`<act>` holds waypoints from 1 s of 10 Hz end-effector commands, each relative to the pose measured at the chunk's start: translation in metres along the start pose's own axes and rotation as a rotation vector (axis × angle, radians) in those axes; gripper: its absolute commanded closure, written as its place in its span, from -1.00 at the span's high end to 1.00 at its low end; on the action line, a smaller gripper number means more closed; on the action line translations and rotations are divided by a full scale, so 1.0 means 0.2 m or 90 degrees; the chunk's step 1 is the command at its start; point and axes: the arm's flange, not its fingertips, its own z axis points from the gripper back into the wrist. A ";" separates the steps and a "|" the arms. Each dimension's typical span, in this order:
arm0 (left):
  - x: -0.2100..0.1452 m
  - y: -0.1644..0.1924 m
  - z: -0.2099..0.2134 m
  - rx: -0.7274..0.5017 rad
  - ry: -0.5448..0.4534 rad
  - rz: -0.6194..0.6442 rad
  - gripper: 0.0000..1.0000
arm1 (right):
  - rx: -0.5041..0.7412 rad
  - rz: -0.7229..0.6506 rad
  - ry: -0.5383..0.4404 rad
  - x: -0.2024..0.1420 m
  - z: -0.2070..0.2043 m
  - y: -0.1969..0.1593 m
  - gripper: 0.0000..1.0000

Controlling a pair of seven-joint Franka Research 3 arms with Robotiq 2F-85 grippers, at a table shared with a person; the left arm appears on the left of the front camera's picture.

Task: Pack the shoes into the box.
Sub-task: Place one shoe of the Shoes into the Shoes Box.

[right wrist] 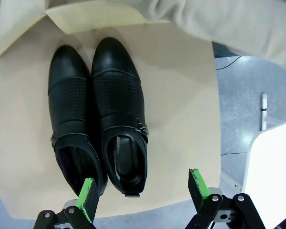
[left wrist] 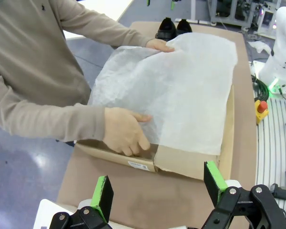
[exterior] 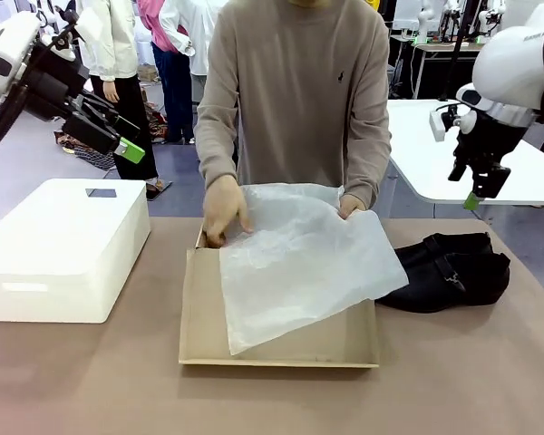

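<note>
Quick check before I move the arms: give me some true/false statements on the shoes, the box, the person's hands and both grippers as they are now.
1. The shoes are already in the box. False: they sit on the table beside the box, on the robot's right.
2. The person's hands are on the tissue paper at the box. True.
3. The right gripper is shut on a shoe. False: its fingers are open and hold nothing, above the shoes.
4. The left gripper is open and holds nothing. True.
5. The two shoes lie side by side, toes pointing the same way. True.
</note>
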 end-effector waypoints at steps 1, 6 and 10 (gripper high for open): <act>0.00 0.01 0.00 -0.007 -0.015 -0.009 1.00 | 0.002 -0.005 -0.013 -0.03 -0.03 -0.01 1.00; 0.00 0.01 0.00 -0.007 -0.015 -0.009 1.00 | 0.011 -0.012 0.003 -0.04 -0.05 -0.01 1.00; 0.00 0.01 0.00 -0.007 -0.015 -0.009 1.00 | 0.002 -0.014 0.012 -0.04 -0.09 -0.02 1.00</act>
